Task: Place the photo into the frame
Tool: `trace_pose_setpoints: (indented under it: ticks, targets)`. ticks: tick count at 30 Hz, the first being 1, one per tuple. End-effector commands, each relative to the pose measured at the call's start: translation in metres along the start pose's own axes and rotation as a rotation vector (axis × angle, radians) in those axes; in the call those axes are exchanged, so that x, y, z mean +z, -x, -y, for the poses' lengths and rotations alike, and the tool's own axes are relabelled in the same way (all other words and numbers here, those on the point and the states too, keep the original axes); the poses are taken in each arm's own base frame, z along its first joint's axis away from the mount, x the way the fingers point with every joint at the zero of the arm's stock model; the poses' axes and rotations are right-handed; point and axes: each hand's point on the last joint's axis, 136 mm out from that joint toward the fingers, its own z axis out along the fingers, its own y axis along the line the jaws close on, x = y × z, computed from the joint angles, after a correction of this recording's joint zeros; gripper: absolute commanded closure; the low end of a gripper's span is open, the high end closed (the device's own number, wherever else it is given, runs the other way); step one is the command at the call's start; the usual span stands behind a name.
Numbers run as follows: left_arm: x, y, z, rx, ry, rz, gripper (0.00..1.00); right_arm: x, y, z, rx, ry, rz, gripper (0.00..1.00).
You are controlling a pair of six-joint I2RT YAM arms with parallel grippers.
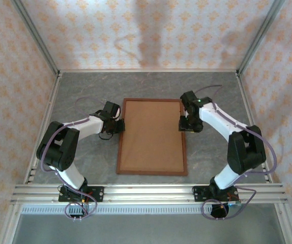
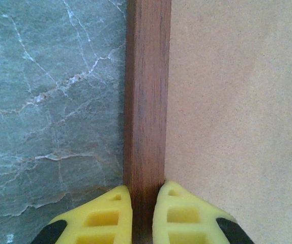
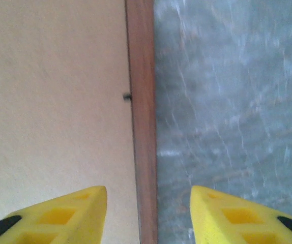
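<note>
**Frame (image 1: 151, 173) flat, left side pinched**

The frame lies in the middle of the worktop (image 1: 85, 91), with its brown board (image 1: 152, 134) facing up. The left jaws pinch its left side. The right jaws stand apart over its right side, not gripping.

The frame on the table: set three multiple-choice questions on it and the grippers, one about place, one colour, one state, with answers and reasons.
1. Where on the frame is the left gripper? A its far rail; B its near rail; C its left rail.
2. What colour are the grippers' fingers? A yellow; B red; C white.
3. How is the right gripper? A shut on the rail; B open, astride the right rail; C shut on nothing.
Answers: C, its jaws pinch the left rail; A, yellow in both wrist views; B, gaps show either side of the rail.
</note>
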Motion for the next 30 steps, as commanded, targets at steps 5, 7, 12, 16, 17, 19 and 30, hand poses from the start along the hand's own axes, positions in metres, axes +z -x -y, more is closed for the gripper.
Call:
trace_pose_setpoints:
  ticks: [5, 7, 12, 16, 17, 19, 30]
  targets:
    - [-0.004, -0.017, -0.013, 0.006, 0.069, -0.063, 0.89, 0.016, -0.077, 0.006, 0.105, 0.046, -0.222, 0.61]
    - [-0.005, -0.015, -0.013, 0.007, 0.069, -0.058, 0.88, 0.019, -0.088, 0.010, 0.121, 0.043, -0.241, 0.64]
    - [-0.005, -0.014, -0.013, 0.007, 0.070, -0.054, 0.88, 0.024, -0.100, 0.013, 0.131, 0.048, -0.256, 0.67]
    - [-0.005, -0.014, -0.012, 0.008, 0.069, -0.052, 0.88, 0.029, -0.099, 0.011, 0.128, 0.058, -0.261, 0.67]
    - [-0.005, -0.015, -0.013, 0.007, 0.069, -0.053, 0.88, 0.030, -0.099, 0.010, 0.127, 0.060, -0.261, 0.67]
    - [-0.005, -0.015, -0.012, 0.009, 0.068, -0.054, 0.88, 0.034, -0.096, 0.009, 0.129, 0.060, -0.263, 0.67]
    - [-0.004, -0.015, -0.012, 0.012, 0.067, -0.058, 0.88, 0.048, -0.097, 0.011, 0.113, 0.034, -0.295, 0.68]
